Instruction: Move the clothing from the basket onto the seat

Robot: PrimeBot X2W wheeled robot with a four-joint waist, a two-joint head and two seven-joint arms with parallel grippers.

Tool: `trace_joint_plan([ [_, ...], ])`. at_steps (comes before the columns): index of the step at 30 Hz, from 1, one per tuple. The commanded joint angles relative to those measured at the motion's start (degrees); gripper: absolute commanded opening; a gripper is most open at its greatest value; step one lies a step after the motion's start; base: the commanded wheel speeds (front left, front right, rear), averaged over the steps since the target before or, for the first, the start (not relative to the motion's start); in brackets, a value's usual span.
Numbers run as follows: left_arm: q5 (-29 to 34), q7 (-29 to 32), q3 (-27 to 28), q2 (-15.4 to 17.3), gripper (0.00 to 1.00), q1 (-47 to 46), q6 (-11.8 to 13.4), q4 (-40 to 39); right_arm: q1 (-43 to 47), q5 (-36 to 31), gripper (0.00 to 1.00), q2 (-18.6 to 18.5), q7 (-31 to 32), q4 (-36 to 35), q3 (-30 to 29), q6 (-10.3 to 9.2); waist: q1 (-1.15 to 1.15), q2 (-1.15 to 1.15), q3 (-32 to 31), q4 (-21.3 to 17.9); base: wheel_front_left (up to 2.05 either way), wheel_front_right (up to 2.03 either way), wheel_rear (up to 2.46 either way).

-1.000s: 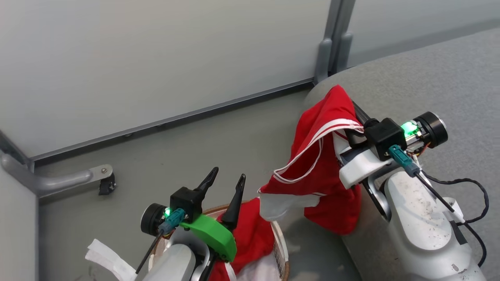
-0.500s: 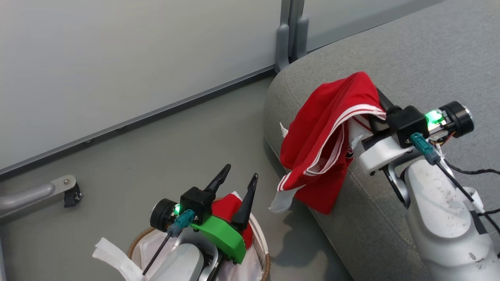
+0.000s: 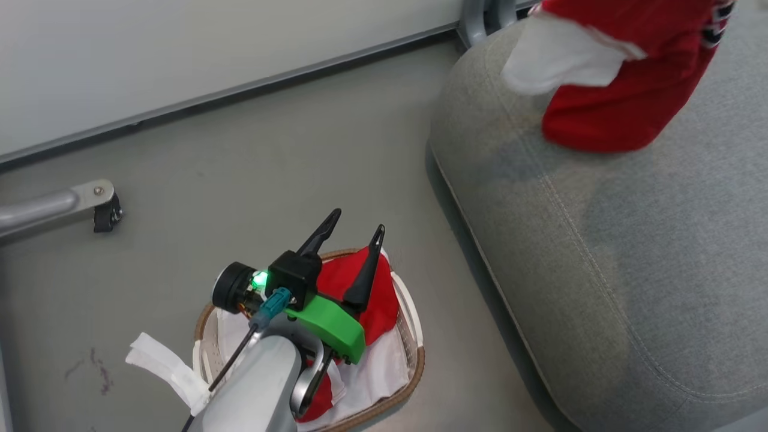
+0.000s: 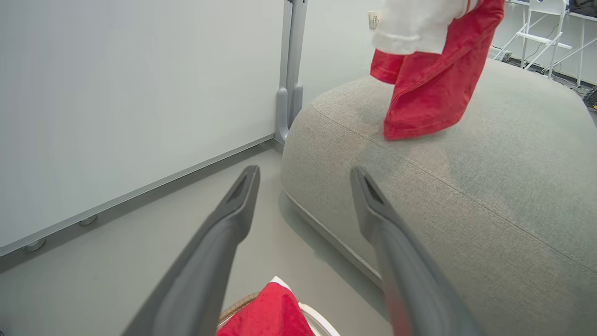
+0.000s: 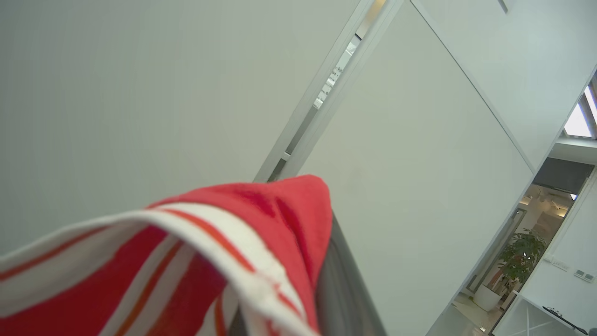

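L claw (image 3: 358, 220) hangs over the basket (image 3: 418, 360), fingers spread wide, nothing btwn them. The basket sits on the floor (image 3: 270, 150), near the seat's corner but apart from it. Inside: a white liner (image 3: 372, 375) w/ one red garment (image 3: 384, 300) bunched toward the far rim, partly hidden by the claw. A white strip (image 3: 162, 369) hangs from the L arm's cable just beside the basket's left side.

Further out is the grey seat (image 3: 630, 240), rounded edge w/ a stitched seam. Above its far corner the 2nd red garment (image 3: 612, 114) dangles, white panel on the left. Its low end is at the seat top; can't tell if it's touching. R claw (image 5: 329, 228) is clenched on that garment: red cloth w/ white stripe trim drapes over its fingers in the R wrist view.

Behind: pale wall panels (image 3: 180, 48), a grey post (image 3: 480, 18), and at left a metal leg w/ a black foot (image 3: 105, 210).
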Motion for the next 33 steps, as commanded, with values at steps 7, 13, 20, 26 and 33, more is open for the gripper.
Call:
trace_joint_plan([
  [7, 2.6, 0.0, 1.5, 1.8, 1.00, -3.7, -0.2, -2.7, -10.2, -1.6, 0.00, -4.7, 0.0, 5.5, -5.4, -0.08, 0.00, 0.00, 12.3, 3.6, 0.00, 0.00, 0.00],
  [13, 4.4, 0.0, 2.2, 3.0, 1.00, -5.6, 0.3, -4.6, -5.8, -2.6, 0.00, -2.8, -0.1, 10.4, -14.4, -0.08, 0.00, 0.00, 17.7, 3.1, 0.00, 0.00, 0.00],
  [20, 5.1, 0.0, 2.3, 3.8, 1.00, -6.7, 0.6, -4.7, 4.4, -2.0, 0.00, 3.2, -0.1, 13.6, -20.1, -0.08, 0.00, 0.00, 21.1, 2.2, 0.00, 0.00, 0.00],
  [26, 5.2, 0.0, 2.4, 4.3, 1.00, -7.2, 0.7, -4.0, 11.5, -1.6, 0.00, 7.7, -0.1, 12.1, -21.1, -0.08, 0.00, 0.00, 21.6, 1.7, 0.00, 0.00, 0.00],
  [33, 4.3, 0.0, 3.1, 4.3, 1.00, -6.7, 0.9, -3.0, 17.3, -1.9, 1.00, 9.8, -0.1, 6.9, -20.7, -0.08, 0.00, 0.00, 20.2, 1.5, 0.00, 0.00, 0.00],
])
